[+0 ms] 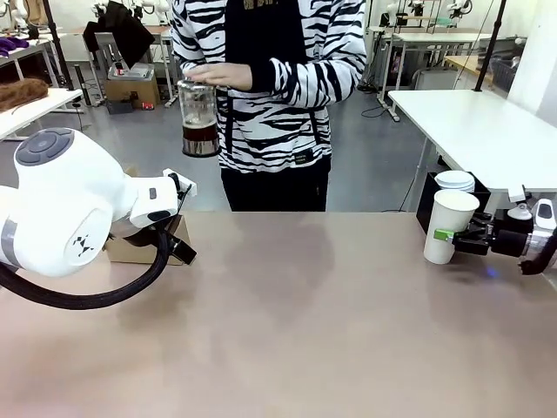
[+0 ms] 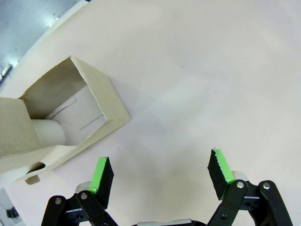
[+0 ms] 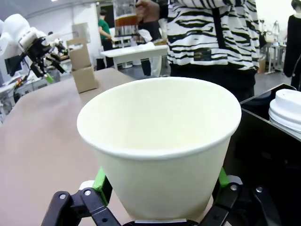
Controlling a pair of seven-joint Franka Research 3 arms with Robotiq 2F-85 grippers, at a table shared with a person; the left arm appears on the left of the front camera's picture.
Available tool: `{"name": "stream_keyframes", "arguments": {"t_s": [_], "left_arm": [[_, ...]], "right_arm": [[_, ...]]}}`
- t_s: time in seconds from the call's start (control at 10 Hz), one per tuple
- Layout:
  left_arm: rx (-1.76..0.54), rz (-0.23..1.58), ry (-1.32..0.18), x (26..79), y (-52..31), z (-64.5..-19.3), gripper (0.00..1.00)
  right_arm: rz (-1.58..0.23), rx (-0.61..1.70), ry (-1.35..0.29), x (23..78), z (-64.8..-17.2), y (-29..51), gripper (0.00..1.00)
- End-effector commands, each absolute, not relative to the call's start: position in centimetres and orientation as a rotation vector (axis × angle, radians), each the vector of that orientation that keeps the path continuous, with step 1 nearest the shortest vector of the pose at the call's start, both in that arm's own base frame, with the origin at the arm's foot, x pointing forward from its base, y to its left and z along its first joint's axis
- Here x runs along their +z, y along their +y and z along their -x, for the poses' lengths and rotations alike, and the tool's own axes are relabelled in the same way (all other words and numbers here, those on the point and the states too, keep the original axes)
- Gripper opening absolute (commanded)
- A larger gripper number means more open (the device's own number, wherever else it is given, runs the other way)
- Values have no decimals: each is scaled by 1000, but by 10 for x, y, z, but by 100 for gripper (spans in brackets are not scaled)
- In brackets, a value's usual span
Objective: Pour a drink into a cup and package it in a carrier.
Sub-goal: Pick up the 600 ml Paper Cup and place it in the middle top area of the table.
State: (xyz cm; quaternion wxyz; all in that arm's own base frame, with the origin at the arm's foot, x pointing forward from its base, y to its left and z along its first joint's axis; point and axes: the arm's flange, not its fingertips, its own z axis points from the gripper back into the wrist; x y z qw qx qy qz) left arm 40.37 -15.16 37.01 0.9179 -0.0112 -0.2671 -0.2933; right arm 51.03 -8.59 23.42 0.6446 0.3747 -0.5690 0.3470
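Observation:
A person across the table holds the glass jug up by its top, with dark brown drink in its lower part. The tall white paper cup stands at the table's right edge, its top uncovered and its inside empty. My right gripper is shut on its lower half. The brown cardboard carrier sits at the left, partly hidden behind my left arm. Seen from the left wrist, one carrier pocket gapes beside my open left gripper, which hovers above bare table.
A stack of flat white lids rests on a black box just behind the cup. White tables stand off to the far right and far left. The tan tabletop stretches between the two arms.

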Motion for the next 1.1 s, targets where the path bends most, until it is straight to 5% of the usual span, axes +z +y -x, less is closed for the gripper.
{"name": "stream_keyframes", "arguments": {"t_s": [0.0, 0.5, 1.0], "left_arm": [[-604, 25, -550, 370, -152, -403, 100], [-604, 25, -550, 370, -152, -403, 100], [-604, 25, -550, 370, -152, -403, 100]], "right_arm": [[-858, 762, -1266, 236, -519, -87, 80], [-864, 769, -1283, 234, -510, -88, 75], [-834, 770, -1298, 341, -476, -5, 76]]}}
